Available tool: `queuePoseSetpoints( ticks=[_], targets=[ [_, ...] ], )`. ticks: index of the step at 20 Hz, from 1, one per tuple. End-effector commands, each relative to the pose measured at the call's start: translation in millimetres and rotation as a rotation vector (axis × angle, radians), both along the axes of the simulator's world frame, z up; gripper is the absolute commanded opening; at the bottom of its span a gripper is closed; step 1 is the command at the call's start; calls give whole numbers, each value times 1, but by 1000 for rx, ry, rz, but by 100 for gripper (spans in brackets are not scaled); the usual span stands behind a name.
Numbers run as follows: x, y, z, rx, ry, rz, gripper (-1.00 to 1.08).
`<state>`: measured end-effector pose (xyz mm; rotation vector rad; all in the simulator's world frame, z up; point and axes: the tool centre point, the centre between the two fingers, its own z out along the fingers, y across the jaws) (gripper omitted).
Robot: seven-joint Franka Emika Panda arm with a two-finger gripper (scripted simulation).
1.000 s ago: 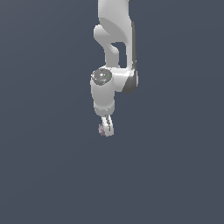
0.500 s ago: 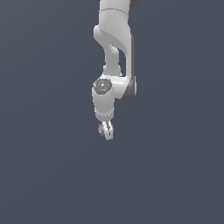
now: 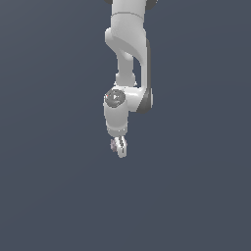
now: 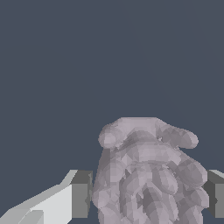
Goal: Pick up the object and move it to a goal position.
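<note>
Wrist view: tool (image 4: 146,194) clamped on bumpy lump (image 4: 146,175); likely to slip out if jolted, given uneven contact.

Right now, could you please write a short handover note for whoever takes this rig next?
Pincer: shut on the lump, a finger on each side.
Lump: pinkish-grey, bumpy, held at the arm's tip in the exterior view.
Done: the lump is grasped.
Left: carry it to the goal; no goal marker shows in either view, so I cannot tell how far remains.
</note>
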<state>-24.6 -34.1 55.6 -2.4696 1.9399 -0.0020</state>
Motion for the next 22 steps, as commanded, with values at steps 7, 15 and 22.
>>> queuePoseSetpoints(
  ticks=[7,15,22],
  targets=[
    [1,0,2,0,0,0,-100],
    [11,5,34,0,0,0,-100],
    [29,12,88,-2,1,-1,-100]
  ],
)
